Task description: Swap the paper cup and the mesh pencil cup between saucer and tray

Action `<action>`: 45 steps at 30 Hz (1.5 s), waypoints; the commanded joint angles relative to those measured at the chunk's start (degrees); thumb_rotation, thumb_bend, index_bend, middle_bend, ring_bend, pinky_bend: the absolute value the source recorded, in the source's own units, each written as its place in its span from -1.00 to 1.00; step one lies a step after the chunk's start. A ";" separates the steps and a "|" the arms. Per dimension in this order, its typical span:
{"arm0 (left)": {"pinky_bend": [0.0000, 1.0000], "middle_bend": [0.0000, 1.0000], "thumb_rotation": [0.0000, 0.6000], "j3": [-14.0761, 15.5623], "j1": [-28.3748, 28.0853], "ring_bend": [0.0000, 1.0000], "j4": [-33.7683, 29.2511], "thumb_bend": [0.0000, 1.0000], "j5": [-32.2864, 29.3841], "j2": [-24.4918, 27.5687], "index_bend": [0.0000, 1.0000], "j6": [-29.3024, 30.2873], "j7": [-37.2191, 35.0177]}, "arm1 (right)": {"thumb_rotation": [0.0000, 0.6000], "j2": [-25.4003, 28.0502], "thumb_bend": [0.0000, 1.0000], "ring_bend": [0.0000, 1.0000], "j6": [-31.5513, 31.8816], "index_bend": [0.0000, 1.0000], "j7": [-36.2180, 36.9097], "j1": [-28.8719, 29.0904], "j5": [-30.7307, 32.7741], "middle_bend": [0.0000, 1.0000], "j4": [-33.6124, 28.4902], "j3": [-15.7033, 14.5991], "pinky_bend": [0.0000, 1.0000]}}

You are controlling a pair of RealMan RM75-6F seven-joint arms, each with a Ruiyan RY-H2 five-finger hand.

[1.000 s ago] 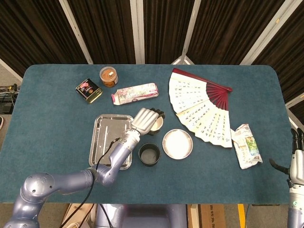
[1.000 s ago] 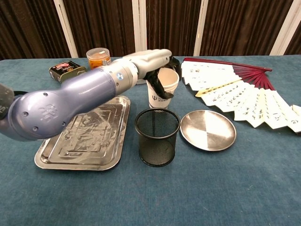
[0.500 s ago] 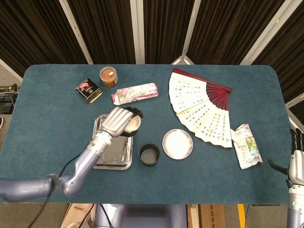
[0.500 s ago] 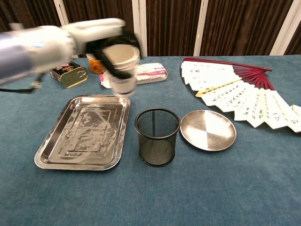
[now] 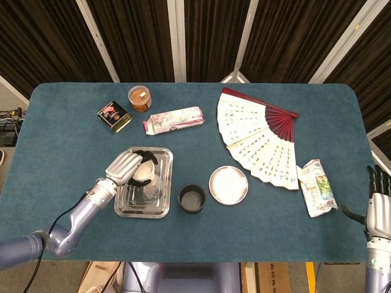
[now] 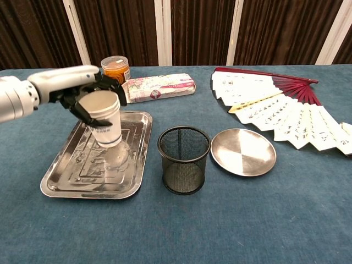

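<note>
The paper cup (image 6: pixel 104 118) is gripped upright by the left hand (image 6: pixel 82 91), fingers wrapped around its upper wall, and is held over the centre of the tray (image 6: pixel 60 187). From the chest view the cup base appears at or just above the tray floor; contact cannot be confirmed, since the polished metal mirrors the cup. The grasp near the rim is judged to keep the base free for setting down.

The mesh pencil cup (image 6: pixel 183 159) stands on the table cloth between tray and saucer (image 6: pixel 243 152), just beside the saucer at its 9 o'clock, on neither. The saucer is bare, which is judged to leave it ready for the mesh cup. One half of the swap is thus nearly done; the other is not yet begun.

The right hand (image 5: pixel 377 207) is seen only in the head view at the 4 o'clock edge of the frame, fingers extended upward and holding nothing; the arm below it is cut off. The far side of the paper cup is hidden by the left hand's fingers. The tin (image 5: pixel 114 116), jar (image 5: pixel 140 97), fan (image 5: pixel 256 140) and packets lie around the work area, the fan close beside the saucer and the pink packet just behind the tray.
</note>
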 commanded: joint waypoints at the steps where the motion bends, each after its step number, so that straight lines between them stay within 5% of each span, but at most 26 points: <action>1: -0.15 -0.53 1.00 1.41 0.88 -0.55 3.10 -0.40 2.11 -1.81 -0.31 -0.15 -2.72 | 1.00 0.10 -1.00 -1.00 0.06 -0.99 0.00 -0.08 0.02 -1.00 -0.10 0.00 -1.00; 7: -0.47 -0.83 1.00 1.98 0.07 -0.96 3.24 -0.59 2.77 -1.28 -0.50 -3.69 -4.44 | 1.00 0.36 -1.00 -1.00 0.13 -0.99 0.48 -0.32 0.42 -1.00 -0.32 0.25 -1.00; 15: -0.66 -1.00 1.00 0.27 0.16 -1.00 -3.96 -0.79 2.36 3.56 -0.60 -2.54 -1.58 | 1.00 0.81 -1.00 -1.00 0.15 -0.98 0.70 -0.53 0.63 -1.00 -0.55 0.36 -1.00; 19: -0.66 -1.00 1.00 -1.46 4.96 -1.00 -13.40 -0.79 7.11 9.54 -0.61 10.24 0.07 | 1.00 1.16 -1.00 -1.00 -0.28 -0.98 0.67 -0.41 -0.09 -1.00 -0.43 -0.11 -1.00; 24: -0.65 -1.00 1.00 2.37 15.91 -1.00 -16.71 -0.79 14.91 14.57 -0.61 29.18 11.64 | 1.00 1.11 -1.00 -1.00 -3.06 -0.98 1.38 1.05 -2.05 -1.00 0.07 -1.29 -1.00; 30: -0.70 -1.00 1.00 8.35 27.70 -1.00 -13.07 -0.79 15.53 16.87 -0.62 40.15 14.73 | 1.00 3.93 -1.00 -1.00 -14.16 -0.98 4.94 9.29 -7.24 -1.00 -4.71 -0.69 -1.00; 34: -0.73 -1.00 1.00 10.90 31.34 -1.00 -8.84 -0.79 16.39 16.39 -0.62 41.53 3.27 | 1.00 5.74 -1.00 -1.00 -26.33 -0.98 0.74 17.47 -7.48 -1.00 -11.56 -0.39 -1.00; 37: -0.74 -1.00 1.00 10.57 32.32 -1.00 -5.95 -0.79 16.21 16.27 -0.62 41.58 -1.83 | 1.00 3.45 -1.00 -1.00 -37.27 -0.99 -1.04 26.02 -5.13 -1.00 -16.81 1.24 -1.00; 45: -0.74 -1.00 1.00 8.08 33.68 -1.00 -4.26 -0.79 15.24 15.69 -0.62 41.73 -3.31 | 1.00 -3.38 -1.00 -1.00 -43.47 -1.00 -8.52 35.22 4.53 -1.00 -17.12 1.96 -1.00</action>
